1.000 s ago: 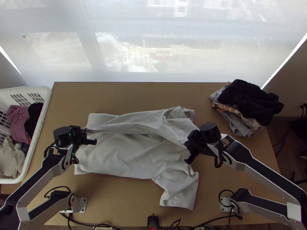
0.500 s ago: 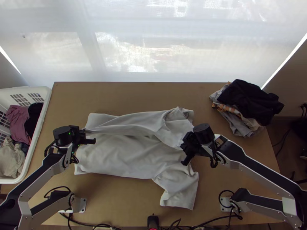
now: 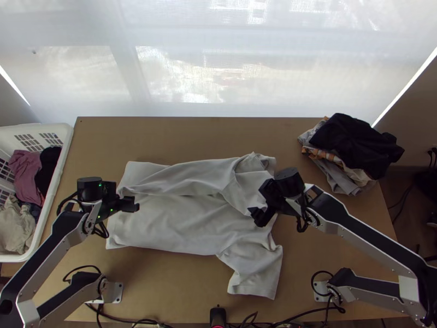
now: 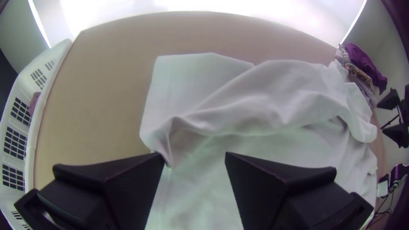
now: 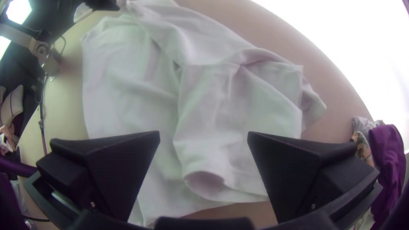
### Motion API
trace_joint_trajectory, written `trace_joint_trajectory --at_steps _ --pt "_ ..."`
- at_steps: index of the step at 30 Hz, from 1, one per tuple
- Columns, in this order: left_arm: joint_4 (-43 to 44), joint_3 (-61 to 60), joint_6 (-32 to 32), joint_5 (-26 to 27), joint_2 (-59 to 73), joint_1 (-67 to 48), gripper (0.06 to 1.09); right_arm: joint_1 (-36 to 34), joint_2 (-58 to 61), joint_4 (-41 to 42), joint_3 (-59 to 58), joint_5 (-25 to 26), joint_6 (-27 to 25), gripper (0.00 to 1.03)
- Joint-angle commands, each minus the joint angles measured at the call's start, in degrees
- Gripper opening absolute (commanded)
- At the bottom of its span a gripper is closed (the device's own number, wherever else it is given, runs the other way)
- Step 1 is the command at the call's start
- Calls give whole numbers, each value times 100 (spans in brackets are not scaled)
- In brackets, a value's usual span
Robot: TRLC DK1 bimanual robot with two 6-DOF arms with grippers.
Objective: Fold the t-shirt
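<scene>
White cloth, soft and faintly grey in its shadows, makes up the shirt [image 3: 175, 224], which lies on the table [image 3: 185, 136] between and partly under the two grippers. Beyond a line joining the grippers, part of it is turned over upon itself as a long, slanting layer [image 3: 205, 175], smooth in places, rumpled toward the right gripper's side and gathered into small peaks at its far corner. Nearer than the left gripper [image 3: 127, 197], the lower layer is flatter, with slight ripples and a fairly straight near edge. On the near side of the right gripper [image 3: 262, 202], a sleeve [image 3: 254, 270] sticks out toward the near edge, loosely wrinkled. The left gripper stands with its fingers spread and nothing clasped; a pinched-up crease [image 4: 168, 147] ends right by one fingertip, though I cannot tell whether they touch. The right gripper is likewise unclenched and empty, and between its fingers shows a rounded, open end of cloth [image 5: 206, 181]. Outward from the left gripper is the basket [image 3: 63, 158]; farther out beyond the right gripper, a pile of clothes [image 3: 355, 145].
</scene>
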Motion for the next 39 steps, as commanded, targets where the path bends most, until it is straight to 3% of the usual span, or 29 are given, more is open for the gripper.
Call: trace_joint_trajectory --at_steps 1,3,9,13,23,34,39 --pt "-2732 619 144 544 -663 208 81 -514 -235 -279 322 -7 44 98" --pt "-3365 636 355 553 -769 428 81 -655 -305 -287 313 -7 106 98" --pt "-3532 706 619 482 -787 1113 81 -717 -428 -419 322 -34 202 98" --pt "-3628 777 715 122 -505 1192 81 -690 -490 -525 384 -51 185 98" --pt "-4498 1093 812 -62 400 1219 81 -602 -551 -569 401 -60 193 98" --pt "-4165 926 742 -80 936 1096 80 -427 -753 -912 516 -69 141 98" --pt "-4024 909 662 -62 1296 990 66 -383 -912 -1079 480 -77 97 98"
